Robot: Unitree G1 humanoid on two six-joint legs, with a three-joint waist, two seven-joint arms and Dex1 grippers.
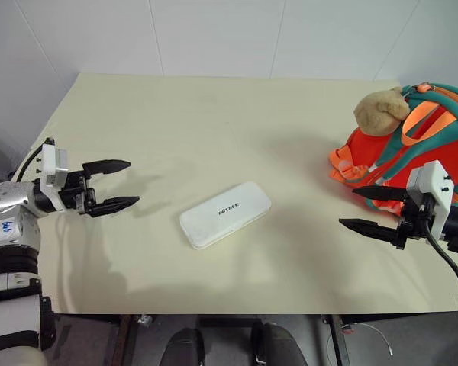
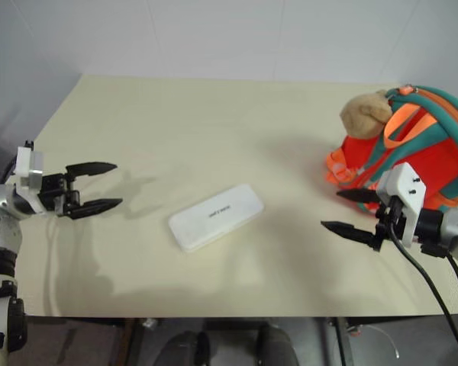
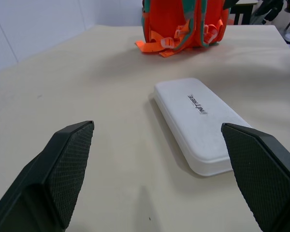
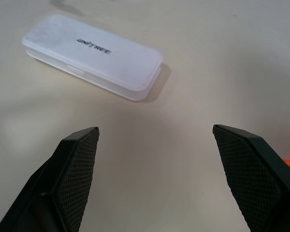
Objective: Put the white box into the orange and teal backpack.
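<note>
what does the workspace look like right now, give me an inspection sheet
surface: cream table, bare apart from the job's things
job's things: white box lies flat mid-table, untouched; orange and teal backpack at the robot's right edge, plush toy on it
clutter: nothing seen
grippers: left gripper and right gripper both open, empty, flanking the box
cables: black cable trails from the right wrist
surroundings: white wall behind the table

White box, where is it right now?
In the head views the white box lies flat near the table's front middle, between the open left gripper and right gripper, apart from the backpack at right.
</note>
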